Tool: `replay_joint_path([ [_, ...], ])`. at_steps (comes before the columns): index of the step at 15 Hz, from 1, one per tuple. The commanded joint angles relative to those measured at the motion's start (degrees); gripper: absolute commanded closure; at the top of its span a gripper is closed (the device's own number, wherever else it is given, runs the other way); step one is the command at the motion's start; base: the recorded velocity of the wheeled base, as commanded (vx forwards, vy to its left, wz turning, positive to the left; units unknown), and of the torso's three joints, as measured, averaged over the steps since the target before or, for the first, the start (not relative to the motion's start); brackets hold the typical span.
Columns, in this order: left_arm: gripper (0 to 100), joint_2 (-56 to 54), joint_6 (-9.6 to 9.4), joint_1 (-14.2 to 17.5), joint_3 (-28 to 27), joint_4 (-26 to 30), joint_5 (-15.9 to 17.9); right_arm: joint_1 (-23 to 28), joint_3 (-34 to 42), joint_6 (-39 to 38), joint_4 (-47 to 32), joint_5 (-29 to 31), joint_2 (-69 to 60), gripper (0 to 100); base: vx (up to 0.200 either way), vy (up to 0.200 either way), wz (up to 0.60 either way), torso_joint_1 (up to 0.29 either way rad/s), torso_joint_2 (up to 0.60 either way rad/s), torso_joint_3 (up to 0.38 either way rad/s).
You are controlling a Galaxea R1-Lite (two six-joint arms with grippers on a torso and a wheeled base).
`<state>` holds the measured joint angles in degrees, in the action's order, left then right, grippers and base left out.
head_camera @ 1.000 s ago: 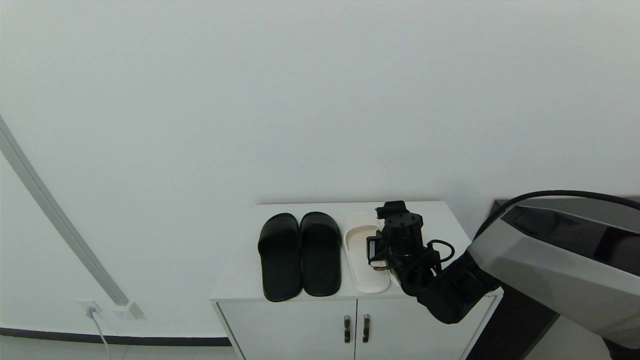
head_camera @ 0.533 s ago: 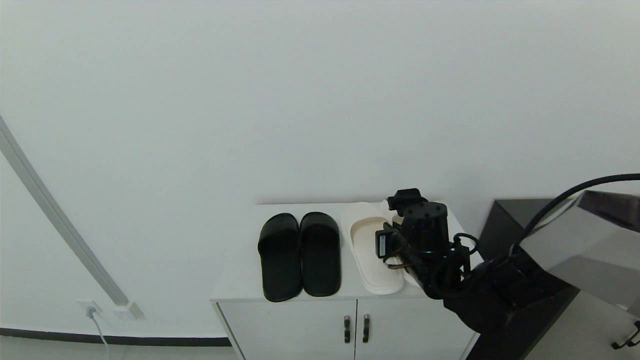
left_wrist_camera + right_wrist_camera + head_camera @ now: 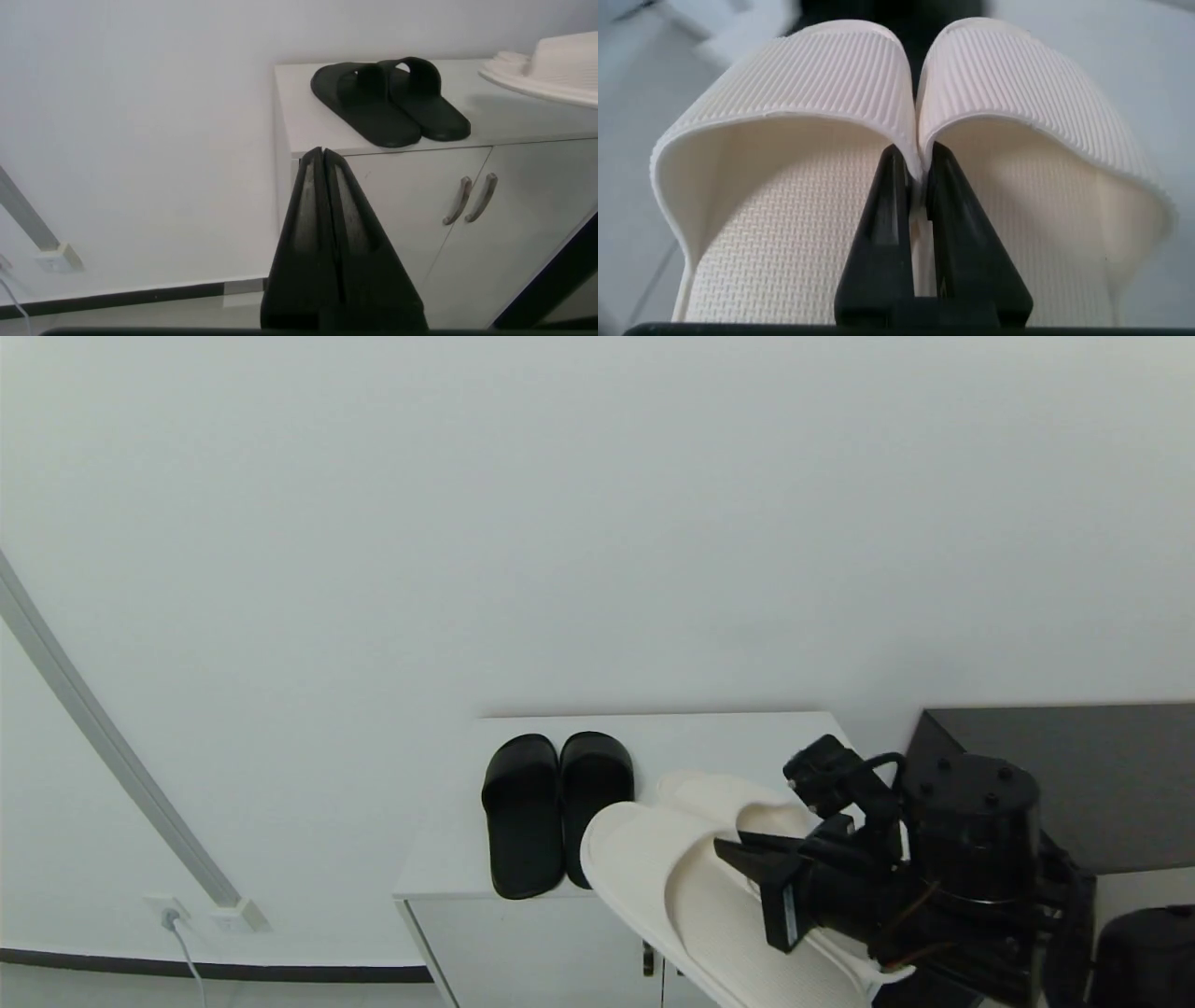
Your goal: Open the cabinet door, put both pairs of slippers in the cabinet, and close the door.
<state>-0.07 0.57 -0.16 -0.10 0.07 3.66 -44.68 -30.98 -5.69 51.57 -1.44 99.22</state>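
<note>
My right gripper (image 3: 747, 854) is shut on the pair of white slippers (image 3: 681, 877), pinching their inner edges together (image 3: 915, 177), and holds them lifted in front of the white cabinet (image 3: 448, 840), tops tilted toward the camera. The black slippers (image 3: 555, 807) lie side by side on the cabinet top, also seen from the left wrist (image 3: 392, 89). The cabinet's two doors are shut, with paired handles (image 3: 472, 198) at the middle. My left gripper (image 3: 324, 187) is shut with nothing in it, low and off to the left of the cabinet front.
A black piece of furniture (image 3: 1074, 775) stands to the right of the cabinet. A wall socket with a plugged cable (image 3: 168, 919) and a slanting conduit (image 3: 93, 728) are on the wall at the left. The white wall rises right behind the cabinet.
My right gripper has lifted the white slippers off the cabinet top and pulled them back toward the camera, tilting them over. The black slippers stayed put.
</note>
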Motion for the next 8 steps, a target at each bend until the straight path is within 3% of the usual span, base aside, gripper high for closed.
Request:
replay_joint_path([
  [1,100,0.07,0.04,-0.02,-0.08,0.01,-0.05,-0.32,4.26,0.24,-0.50,-2.69,-7.55,100,0.000,0.000,0.00,0.000,0.00,0.000],
  [8,100,0.07,0.13,0.07,0.01,0.01,-0.05,-0.94,6.02,0.24,-1.56,-3.04,-7.46,100,0.000,0.000,0.00,0.000,0.00,0.000],
])
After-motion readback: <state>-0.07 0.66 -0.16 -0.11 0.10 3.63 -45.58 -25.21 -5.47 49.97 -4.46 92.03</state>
